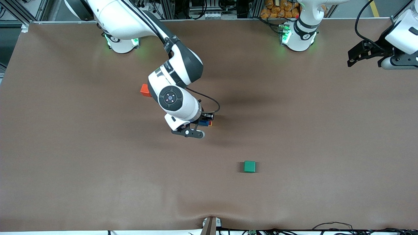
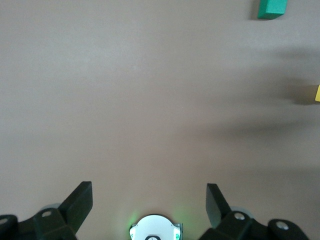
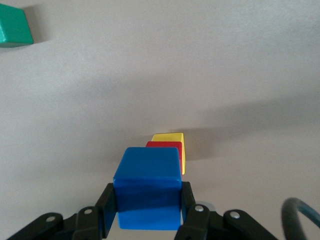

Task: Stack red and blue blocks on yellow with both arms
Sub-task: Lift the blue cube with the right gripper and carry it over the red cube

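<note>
The big brown desk (image 1: 65, 163) holds four small cubes, and a fifth is held above it. The right arm (image 1: 173, 81) reaches out over the middle of the desk, while the left arm (image 1: 400, 36) waits up high over its own end of the desk. The left end effector (image 2: 150, 200) has its fingers wide apart and holds nothing. The right end effector (image 3: 149, 200) is clamped on the blue block (image 3: 148, 187), one finger on each side. Just under and past it sits the red block (image 3: 165, 146), already resting on the yellow block (image 3: 172, 142) in the middle of the desk. So the red step looks done, and the blue step is in hand. The next move calls for lining the blue block up straight over the red one, coming down gently, and only then letting go, so the little tower does not tip. A green cube (image 1: 249, 166) sits nearer the front camera, and an orange cube (image 1: 144, 90) peeks out beside the right arm; both should stay alone.
</note>
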Robot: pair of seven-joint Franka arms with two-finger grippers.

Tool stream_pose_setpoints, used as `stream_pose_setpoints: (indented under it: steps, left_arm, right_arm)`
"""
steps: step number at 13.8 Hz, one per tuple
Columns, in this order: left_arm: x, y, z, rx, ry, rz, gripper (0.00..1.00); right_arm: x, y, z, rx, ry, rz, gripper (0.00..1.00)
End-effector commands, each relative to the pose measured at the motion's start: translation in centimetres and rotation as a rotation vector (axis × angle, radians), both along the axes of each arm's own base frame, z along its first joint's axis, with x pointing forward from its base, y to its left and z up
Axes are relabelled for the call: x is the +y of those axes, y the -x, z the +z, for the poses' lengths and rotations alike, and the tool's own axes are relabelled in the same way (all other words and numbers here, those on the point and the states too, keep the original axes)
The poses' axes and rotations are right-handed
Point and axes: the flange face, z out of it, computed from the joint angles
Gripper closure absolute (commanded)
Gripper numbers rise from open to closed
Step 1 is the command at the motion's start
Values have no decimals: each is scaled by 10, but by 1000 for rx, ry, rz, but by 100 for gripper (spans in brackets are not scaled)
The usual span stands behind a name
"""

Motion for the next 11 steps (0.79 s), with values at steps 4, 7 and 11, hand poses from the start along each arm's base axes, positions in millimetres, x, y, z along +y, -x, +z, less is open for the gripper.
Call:
stream_pose_setpoints:
  steps: [4,7,11]
  left_arm:
    - [0,-5,-1,15,5,-13,0]
    - [0,-7,-9,23,6,-14,0]
    - [0,-4,-6,19,10,-12,0]
  right_arm:
    - [17,6,-14,16,9,23,100]
    - [16,8,-16,22,19,31,100]
    - [20,16,-19,42,51,55,100]
